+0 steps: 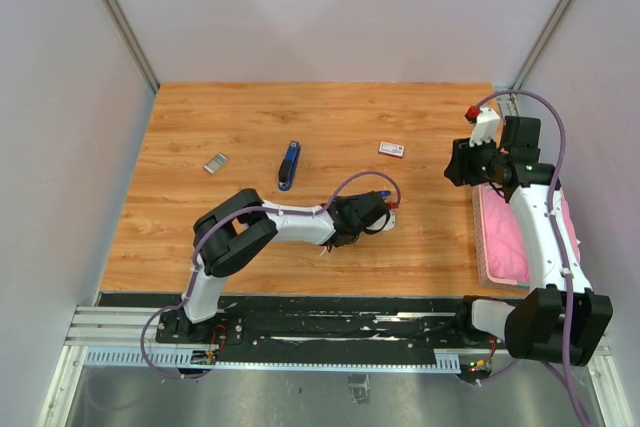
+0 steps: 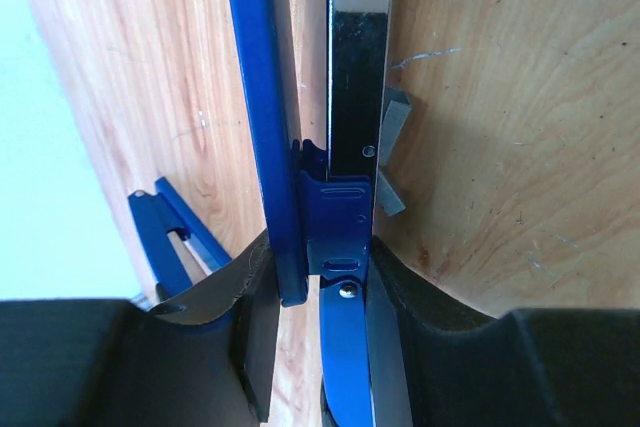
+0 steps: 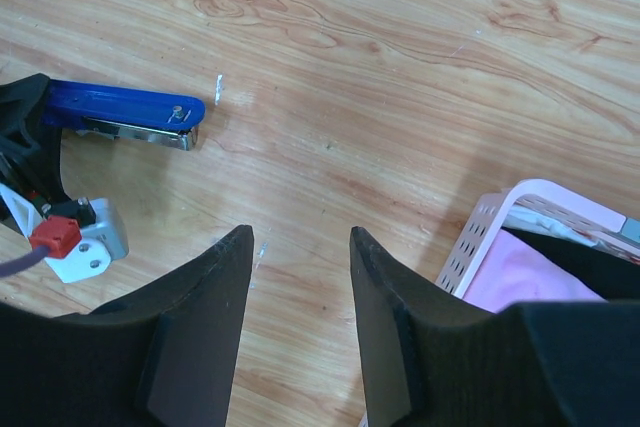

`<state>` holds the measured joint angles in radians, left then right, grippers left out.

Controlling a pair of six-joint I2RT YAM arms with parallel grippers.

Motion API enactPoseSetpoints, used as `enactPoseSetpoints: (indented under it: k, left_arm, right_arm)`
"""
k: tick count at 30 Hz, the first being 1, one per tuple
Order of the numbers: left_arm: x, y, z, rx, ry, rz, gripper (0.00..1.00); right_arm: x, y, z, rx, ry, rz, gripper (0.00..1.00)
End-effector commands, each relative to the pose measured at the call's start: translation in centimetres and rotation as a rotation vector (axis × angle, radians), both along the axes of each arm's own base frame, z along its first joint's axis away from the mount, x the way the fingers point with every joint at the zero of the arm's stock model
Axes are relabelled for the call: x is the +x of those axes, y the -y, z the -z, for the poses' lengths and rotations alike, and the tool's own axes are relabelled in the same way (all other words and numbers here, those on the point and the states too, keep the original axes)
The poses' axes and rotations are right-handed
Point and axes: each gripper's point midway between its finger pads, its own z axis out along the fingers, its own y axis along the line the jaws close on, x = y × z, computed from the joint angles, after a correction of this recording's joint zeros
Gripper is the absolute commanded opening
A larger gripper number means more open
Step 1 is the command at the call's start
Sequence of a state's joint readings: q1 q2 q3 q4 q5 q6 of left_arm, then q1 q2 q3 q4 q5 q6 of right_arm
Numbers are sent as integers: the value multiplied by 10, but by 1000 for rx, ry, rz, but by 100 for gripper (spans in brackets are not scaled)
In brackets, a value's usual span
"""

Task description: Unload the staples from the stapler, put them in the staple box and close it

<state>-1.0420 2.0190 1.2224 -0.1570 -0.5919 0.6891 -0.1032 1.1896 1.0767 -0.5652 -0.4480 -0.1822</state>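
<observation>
Well, my left tool [image 2: 322, 292] is pinching the blue stapler [image 2: 257, 97] near its hinge end. One finger sits against the blue top arm and the other against the shiny rail, and the two halves stand apart in my wrist view. My right tool [image 3: 300, 252] is spread with nothing between its fingers, hanging over the bare worktop [image 3: 420, 97] near the pink basket [image 3: 500, 215].

Two short grey strips of staples [image 2: 396, 115] show just beside the shiny rail. Whether they lie on the wood or cling to the rail I cannot tell. I judge them light and stiff along their length, yet brittle: a strip would likely break into bits if bent or squeezed hard across the middle. They also look thin and slick, so awkward to lift off flat wood. I would take a strip gently by its two long sides, or tip the stapler and let them slide out. A second blue stapler [image 1: 289, 164] lies well apart, farther back.
</observation>
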Motion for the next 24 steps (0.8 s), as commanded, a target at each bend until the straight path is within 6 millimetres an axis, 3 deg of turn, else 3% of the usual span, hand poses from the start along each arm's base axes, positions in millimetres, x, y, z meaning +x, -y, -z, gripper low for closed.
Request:
enactPoseSetpoints:
  k: [1, 8, 15, 24]
  left_arm:
    - [2, 1, -16, 1, 140, 8, 0]
    - [1, 6, -29, -44, 182, 21, 0]
    - [-4, 18, -32, -131, 28, -12, 0]
    - [17, 14, -47, -240, -84, -102, 0]
  right_arm:
    - [2, 9, -2, -2, 15, 37, 45]
    - [1, 9, 0, 5, 12, 36, 45]
    - [0, 8, 1, 19, 5, 33, 44]
    - [0, 8, 2, 35, -1, 33, 44]
